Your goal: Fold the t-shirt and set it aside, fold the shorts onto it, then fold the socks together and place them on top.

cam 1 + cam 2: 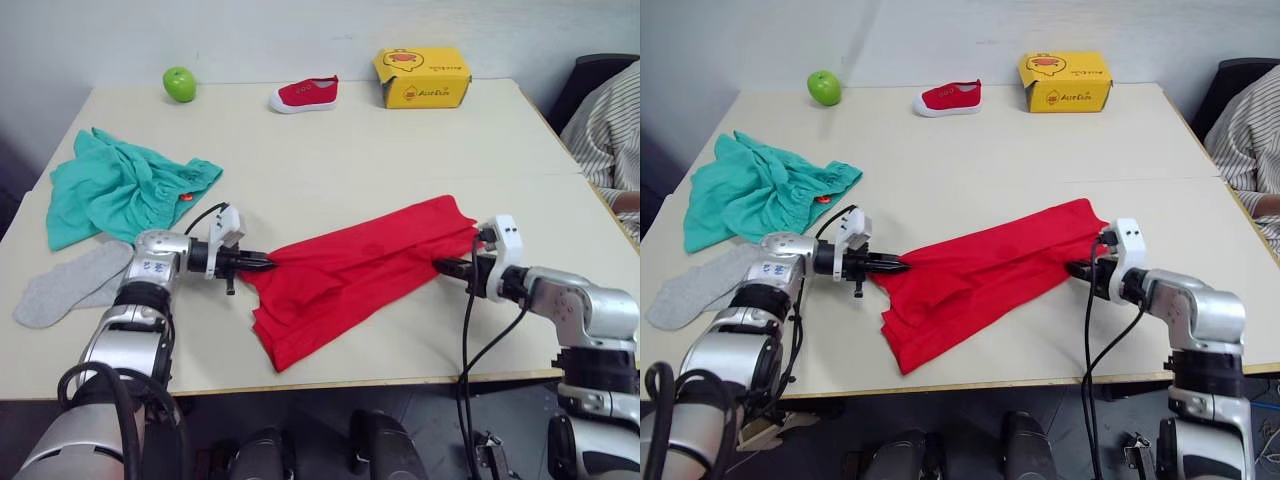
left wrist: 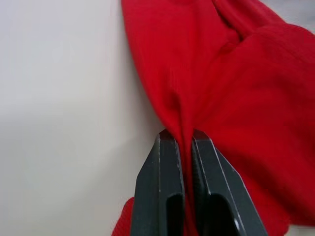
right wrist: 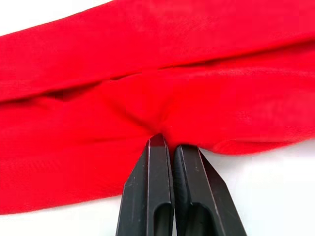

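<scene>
the first step looks to be in hand: folding the plain bright red cloth t-shirt [image 1: 350, 275], which lies as a long rumpled band across the near middle of the pale wooden table [image 1: 330, 150]. the left gripper [image 1: 262, 262] is closed tight on a pinch of cloth at the shirt's left edge, and the right gripper [image 1: 445, 266] is likewise closed on its right edge. the next move probably calls for lifting both ends together and laying one half over the other. the crumpled teal-green cloth shorts [image 1: 115, 185] and light grey short socks [image 1: 70, 285] wait at the table's left.
</scene>
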{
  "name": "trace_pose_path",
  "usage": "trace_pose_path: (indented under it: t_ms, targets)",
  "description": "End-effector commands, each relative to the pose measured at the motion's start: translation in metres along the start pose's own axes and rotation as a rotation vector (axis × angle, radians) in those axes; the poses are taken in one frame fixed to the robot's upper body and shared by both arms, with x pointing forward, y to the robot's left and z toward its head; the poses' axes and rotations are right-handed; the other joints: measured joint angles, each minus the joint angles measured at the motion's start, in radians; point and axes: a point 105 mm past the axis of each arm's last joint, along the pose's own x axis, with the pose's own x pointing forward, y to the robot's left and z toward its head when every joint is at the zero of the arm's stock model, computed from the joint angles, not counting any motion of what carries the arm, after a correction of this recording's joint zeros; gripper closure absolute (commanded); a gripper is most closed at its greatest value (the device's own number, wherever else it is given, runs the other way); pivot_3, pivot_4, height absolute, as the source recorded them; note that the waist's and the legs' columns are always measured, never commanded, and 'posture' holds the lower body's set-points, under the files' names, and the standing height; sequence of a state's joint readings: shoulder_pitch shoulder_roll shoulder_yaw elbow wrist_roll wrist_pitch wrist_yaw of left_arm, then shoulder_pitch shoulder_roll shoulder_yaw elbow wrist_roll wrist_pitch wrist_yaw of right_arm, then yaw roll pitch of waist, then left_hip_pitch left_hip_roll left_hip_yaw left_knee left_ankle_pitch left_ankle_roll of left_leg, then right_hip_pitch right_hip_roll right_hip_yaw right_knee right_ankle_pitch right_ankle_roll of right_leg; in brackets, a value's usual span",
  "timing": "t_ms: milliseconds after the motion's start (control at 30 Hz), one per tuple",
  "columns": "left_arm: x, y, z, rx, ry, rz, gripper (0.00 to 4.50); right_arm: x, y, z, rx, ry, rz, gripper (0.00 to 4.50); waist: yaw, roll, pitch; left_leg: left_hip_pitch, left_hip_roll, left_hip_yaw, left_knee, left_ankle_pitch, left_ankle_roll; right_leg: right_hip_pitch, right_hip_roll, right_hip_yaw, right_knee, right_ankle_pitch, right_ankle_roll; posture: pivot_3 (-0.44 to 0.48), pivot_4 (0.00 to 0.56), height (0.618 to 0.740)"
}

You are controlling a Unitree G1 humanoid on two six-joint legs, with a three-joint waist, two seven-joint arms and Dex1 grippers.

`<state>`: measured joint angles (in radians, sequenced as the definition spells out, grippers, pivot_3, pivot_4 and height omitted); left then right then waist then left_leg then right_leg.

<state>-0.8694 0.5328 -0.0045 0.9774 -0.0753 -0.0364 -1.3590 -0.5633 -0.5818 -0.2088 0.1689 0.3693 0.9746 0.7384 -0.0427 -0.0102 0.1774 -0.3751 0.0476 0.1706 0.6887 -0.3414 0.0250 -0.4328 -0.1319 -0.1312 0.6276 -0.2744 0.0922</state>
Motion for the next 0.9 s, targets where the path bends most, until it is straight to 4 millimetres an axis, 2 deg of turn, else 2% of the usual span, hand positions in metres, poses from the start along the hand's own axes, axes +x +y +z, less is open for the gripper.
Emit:
trace_pose_path:
  t_ms: [33, 267, 433, 567, 600, 700, 800, 900]
  targets:
    - [-0.014, -0.009, 0.001, -0.013, -0.028, 0.041, 4.47, 0.008, -0.013, 0.025, -0.089, -0.043, -0.031, 4.5, -0.013, 0.0, 0.0, 0.0, 0.0, 0.0, 0.0, 0.0, 0.0, 0.0, 0.0, 0.0, 0.0, 0.0, 0.0, 0.0, 0.15, 0.74]
    - [-0.02, -0.06, -0.003, -0.107, -0.044, 0.143, 4.47, 0.04, -0.024, 0.049, -0.165, -0.06, -0.067, 4.5, -0.018, 0.001, 0.0, 0.002, 0.002, 0.0, -0.003, 0.0, 0.0, 0.0, -0.001, 0.003, 0.0, 0.0, 0.0, 0.0, 0.15, 0.74]
    - [-0.026, -0.084, -0.006, -0.166, -0.057, 0.276, 4.47, 0.047, -0.025, 0.057, -0.188, -0.059, -0.058, 4.5, -0.014, 0.001, 0.001, 0.002, 0.004, 0.001, -0.003, 0.0, 0.0, 0.001, -0.001, 0.004, 0.0, 0.0, 0.0, 0.0, 0.15, 0.74]
    - [-0.02, -0.11, -0.002, -0.252, -0.093, 0.275, 4.47, 0.046, -0.026, 0.056, -0.172, -0.042, -0.033, 4.5, -0.012, 0.001, 0.001, 0.003, 0.004, -0.001, -0.003, 0.0, 0.0, 0.002, -0.002, 0.009, -0.001, 0.0, 0.0, 0.0, 0.15, 0.74]
    - [-0.02, -0.112, -0.004, -0.281, -0.083, 0.282, 4.22, 0.043, -0.027, 0.055, -0.14, -0.038, -0.025, 4.5, -0.011, 0.001, 0.001, 0.003, 0.004, -0.001, -0.003, 0.0, 0.0, 0.003, -0.002, 0.011, -0.001, 0.0, 0.0, 0.0, 0.15, 0.74]
    - [-0.028, -0.098, -0.007, -0.28, -0.027, 0.341, 3.35, 0.029, -0.026, 0.048, -0.1, 0.018, 0.032, 3.79, -0.004, 0.001, 0.001, 0.003, 0.003, -0.001, -0.003, 0.001, -0.001, 0.003, -0.002, 0.012, -0.001, 0.0, 0.0, 0.0, 0.15, 0.74]
    - [-0.04, -0.089, 0.0, -0.288, 0.005, 0.26, 2.43, 0.006, -0.014, 0.043, -0.09, 0.049, 0.123, 2.78, 0.017, 0.001, 0.001, 0.003, 0.004, -0.002, -0.003, 0.001, -0.001, 0.003, -0.001, 0.011, -0.001, 0.0, -0.001, 0.0, 0.15, 0.74]
    - [-0.047, -0.082, 0.015, -0.294, 0.01, 0.101, 1.44, -0.026, 0.013, 0.027, -0.059, 0.105, 0.245, 1.71, 0.02, 0.001, 0.001, 0.002, 0.003, -0.004, -0.003, 0.001, -0.002, 0.002, -0.001, 0.009, -0.002, -0.001, -0.001, 0.0, 0.15, 0.74]
